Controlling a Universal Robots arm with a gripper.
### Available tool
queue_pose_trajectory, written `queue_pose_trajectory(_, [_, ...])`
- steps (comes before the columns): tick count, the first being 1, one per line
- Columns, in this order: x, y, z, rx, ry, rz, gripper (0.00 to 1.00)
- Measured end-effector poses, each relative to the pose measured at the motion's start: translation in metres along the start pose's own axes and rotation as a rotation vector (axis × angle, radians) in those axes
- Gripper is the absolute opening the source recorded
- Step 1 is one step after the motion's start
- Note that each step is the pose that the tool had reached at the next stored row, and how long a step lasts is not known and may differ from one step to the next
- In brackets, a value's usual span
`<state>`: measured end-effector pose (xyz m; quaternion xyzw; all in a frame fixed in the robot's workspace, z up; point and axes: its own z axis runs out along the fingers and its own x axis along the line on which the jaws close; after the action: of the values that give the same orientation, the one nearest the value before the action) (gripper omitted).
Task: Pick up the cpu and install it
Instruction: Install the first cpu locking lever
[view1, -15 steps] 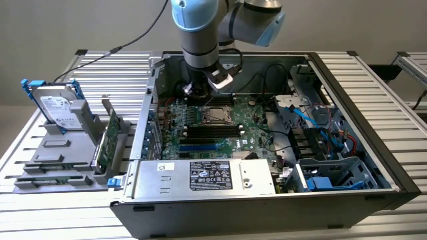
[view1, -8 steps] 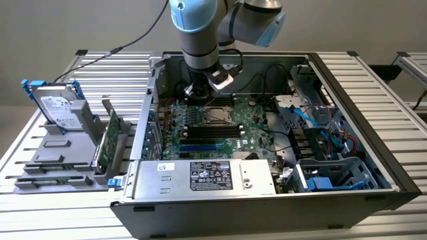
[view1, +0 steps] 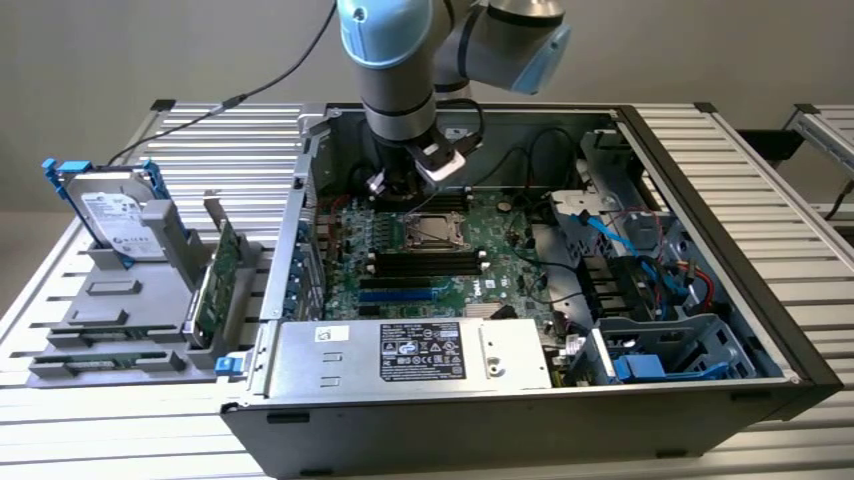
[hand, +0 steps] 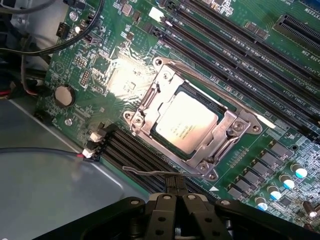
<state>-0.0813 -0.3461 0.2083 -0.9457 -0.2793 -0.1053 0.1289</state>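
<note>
Item 1: the cpu. I see it lying flat, shiny silver face up, inside the metal socket frame on the green board. It is square, so it has no long axis. Its edges run in line with the frame and with the slots beside it. The print on its top is too small to read.

Item 2: the gripper. Its fingers are pressed together with nothing between them. It hangs over the board just beside the socket, clear of the chip.

Item 3: a thin wire lever. It sticks out from the socket's corner, between the frame and the gripper.

Item 4: black memory slots. One bank runs along one side of the socket and a second bank along the opposite side.

Item 5: a coin battery, on the board and well apart from the socket.

Item 6: the open computer case. It holds the board, with a silver box with a black sticker at its near end and blue cables toward the exterior view's right.

Item 7: a hard drive with a blue bracket. It stands upright in a grey holder on the slatted table, outside the case on the exterior view's left.
</note>
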Motion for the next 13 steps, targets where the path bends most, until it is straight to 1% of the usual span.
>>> queue_pose_trajectory(4, [-0.0014, -0.0004, 0.0005, -0.0060, -0.0047, -0.003, 0.11])
queue_pose_trajectory(7, [-0.0018, -0.0002, 0.0015, -0.0084, -0.0069, -0.005, 0.11])
queue_pose_trajectory(9, [-0.0020, -0.0001, 0.0022, -0.0094, -0.0071, -0.008, 0.11])
queue_pose_trajectory(13, [-0.0024, 0.0002, 0.0035, -0.0093, -0.0064, -0.015, 0.11])
